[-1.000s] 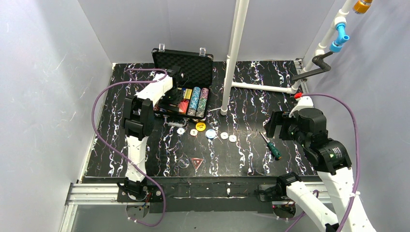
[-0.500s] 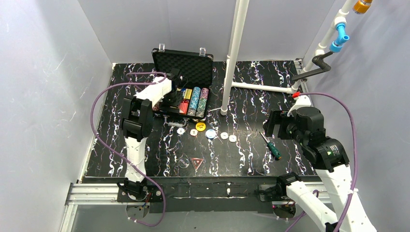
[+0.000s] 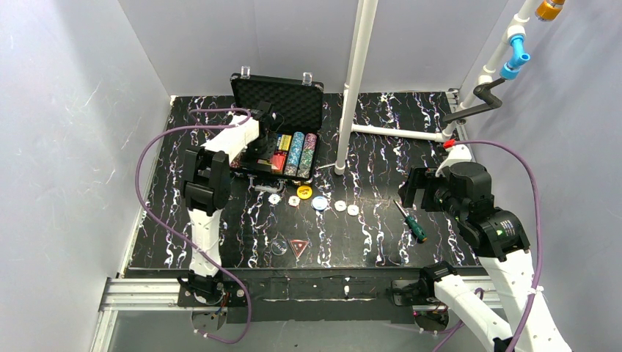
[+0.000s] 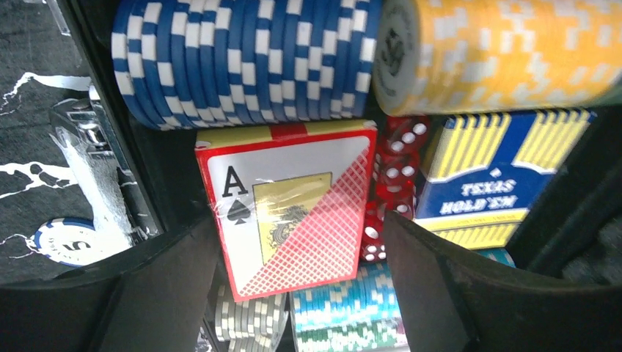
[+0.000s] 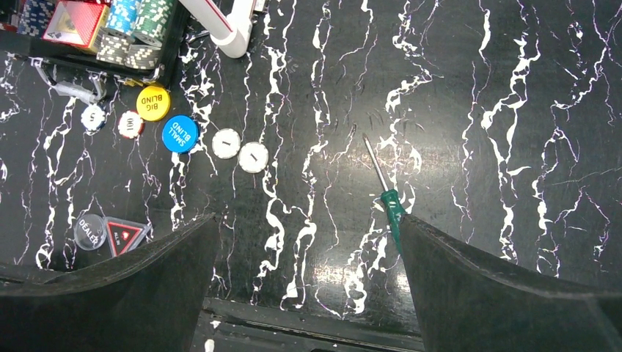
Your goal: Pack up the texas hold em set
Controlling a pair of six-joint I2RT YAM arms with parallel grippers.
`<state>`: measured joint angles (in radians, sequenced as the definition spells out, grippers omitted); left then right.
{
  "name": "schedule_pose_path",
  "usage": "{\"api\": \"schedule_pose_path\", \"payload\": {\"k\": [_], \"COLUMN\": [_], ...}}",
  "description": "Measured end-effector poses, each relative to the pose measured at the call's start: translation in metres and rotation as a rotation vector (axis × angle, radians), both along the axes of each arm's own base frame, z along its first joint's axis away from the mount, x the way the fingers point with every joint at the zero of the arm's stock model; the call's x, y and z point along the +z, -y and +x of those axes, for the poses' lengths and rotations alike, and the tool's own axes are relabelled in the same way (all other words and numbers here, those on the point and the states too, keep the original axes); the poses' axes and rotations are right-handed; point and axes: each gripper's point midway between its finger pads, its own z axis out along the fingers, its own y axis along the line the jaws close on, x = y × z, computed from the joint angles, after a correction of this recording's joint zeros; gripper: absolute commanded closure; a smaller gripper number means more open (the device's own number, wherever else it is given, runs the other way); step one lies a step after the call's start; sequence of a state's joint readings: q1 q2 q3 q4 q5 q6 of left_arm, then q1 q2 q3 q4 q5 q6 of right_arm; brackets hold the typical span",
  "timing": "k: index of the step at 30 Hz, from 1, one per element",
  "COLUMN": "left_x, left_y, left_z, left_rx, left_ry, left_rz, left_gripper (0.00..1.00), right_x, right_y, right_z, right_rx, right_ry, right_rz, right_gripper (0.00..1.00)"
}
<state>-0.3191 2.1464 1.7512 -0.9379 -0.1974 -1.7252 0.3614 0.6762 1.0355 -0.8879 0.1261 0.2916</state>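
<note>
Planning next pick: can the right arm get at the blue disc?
Probably yes: the blue disc lies flat and uncovered, the right hand is open, and nothing stands between them.

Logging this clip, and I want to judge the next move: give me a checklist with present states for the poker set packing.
1. Red card deck in the case: ok.
2. Left gripper open: ok.
3. Case lid up: ok.
4. All pieces packed: not ok; yellow disc, blue disc and red triangle lie outside.
5. Right gripper open, empty: ok.
6. Screwdriver apart from the discs: ok.
</note>
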Motion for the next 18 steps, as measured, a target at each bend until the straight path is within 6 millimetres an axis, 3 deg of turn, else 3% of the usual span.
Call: {"api": "schedule_pose_path", "payload": {"k": [7, 11, 14, 18], "left_x": [0.026, 0.038, 0.041, 0.038], "left_y": [-0.003, -0.008, -0.009, 0.002], "left_z": [0.0, -0.011, -0.018, -0.012], "left_rx": [-0.07, -0.093, -0.119, -0.237], "left_ry": [0.051, 0.066, 0.071, 0.12], "left_rz": [-0.001, -0.005, -0.01, -0.046], "left_gripper": [0.17, 0.17, 0.21, 0.2], "right_x": [0.0, 0.0, 0.002, 0.005], "right_y": [-0.003, -0.004, -0.004, -0.003], "right_z": [0.0, -0.001, -0.003, -0.005], "right_rx": [0.01, 0.013, 0.011, 0.011], "right_ry": [-0.007, -0.008, 0.001, 0.014], "right_rz": [0.01, 0.018, 0.024, 0.033], "right_gripper": [0.0, 0.0, 0.0, 0.0]}}
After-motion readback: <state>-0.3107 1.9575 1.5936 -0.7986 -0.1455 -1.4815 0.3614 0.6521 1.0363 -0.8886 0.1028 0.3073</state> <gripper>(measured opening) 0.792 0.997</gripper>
